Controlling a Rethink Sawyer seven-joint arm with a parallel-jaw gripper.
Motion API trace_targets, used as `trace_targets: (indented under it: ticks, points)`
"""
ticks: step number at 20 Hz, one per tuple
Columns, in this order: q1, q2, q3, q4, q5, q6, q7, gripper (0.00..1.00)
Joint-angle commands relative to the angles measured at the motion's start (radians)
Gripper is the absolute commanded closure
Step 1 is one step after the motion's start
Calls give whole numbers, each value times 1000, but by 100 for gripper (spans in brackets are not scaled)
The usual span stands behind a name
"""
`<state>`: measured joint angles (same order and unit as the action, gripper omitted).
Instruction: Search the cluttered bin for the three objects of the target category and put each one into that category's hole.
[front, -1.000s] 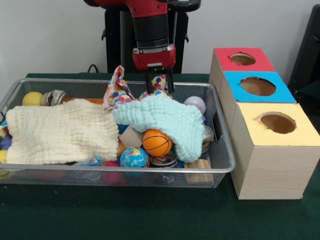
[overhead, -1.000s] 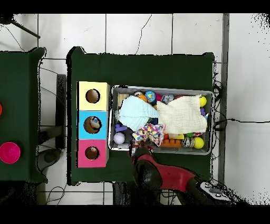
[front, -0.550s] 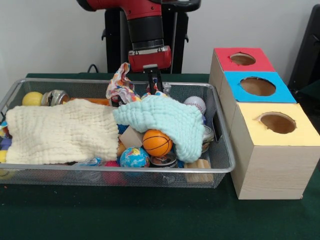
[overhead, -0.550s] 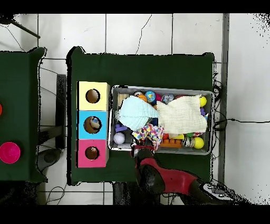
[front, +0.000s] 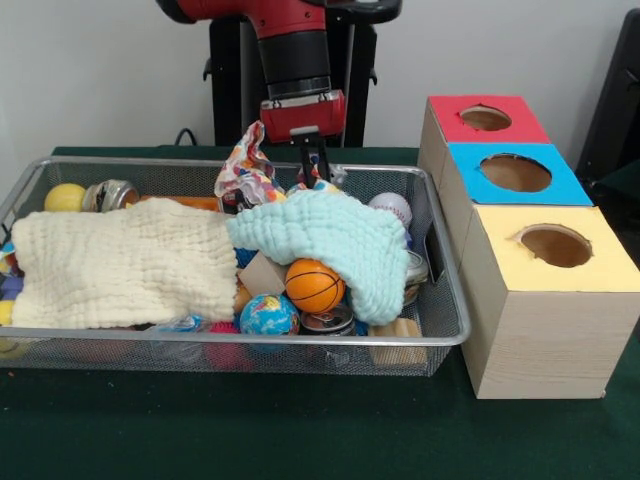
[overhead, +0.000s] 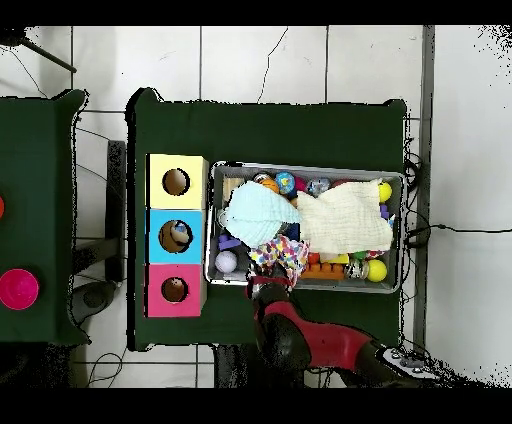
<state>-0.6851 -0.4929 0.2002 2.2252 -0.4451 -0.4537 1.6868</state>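
My gripper hangs over the back of the wire bin, its fingers close together and shut on a colourful patterned cloth that bunches up beside them. In the overhead view the same cloth lies at the bin's lower edge, and the wrist hides the fingers. A mint cloth and a cream cloth cover much of the clutter. An orange basketball, a globe ball, a baseball and a yellow ball show around them.
Three boxes with round holes stand right of the bin: red, blue, yellow. Tin cans and a wooden block also lie in the bin. Overhead, the blue box's hole holds something.
The fingers, spread wide and low a second ago, have come together on the patterned cloth. The cloth has bunched up toward the gripper.
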Motion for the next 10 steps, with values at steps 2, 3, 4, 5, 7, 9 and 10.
trace_targets:
  ticks: [2, 3, 4, 5, 7, 9, 10]
  points:
    - [136, -294, 3, 292, 232, 129, 324, 100]
    - [161, -380, 13, 336, 287, 181, 342, 100]
    - [179, -444, 25, 362, 330, 227, 352, 100]
    - [195, -483, 29, 376, 363, 261, 357, 100]
    - [228, -546, 25, 391, 407, 297, 359, 100]
    - [240, -561, 28, 397, 423, 303, 359, 100]
    - [249, -563, 25, 400, 429, 301, 360, 100]
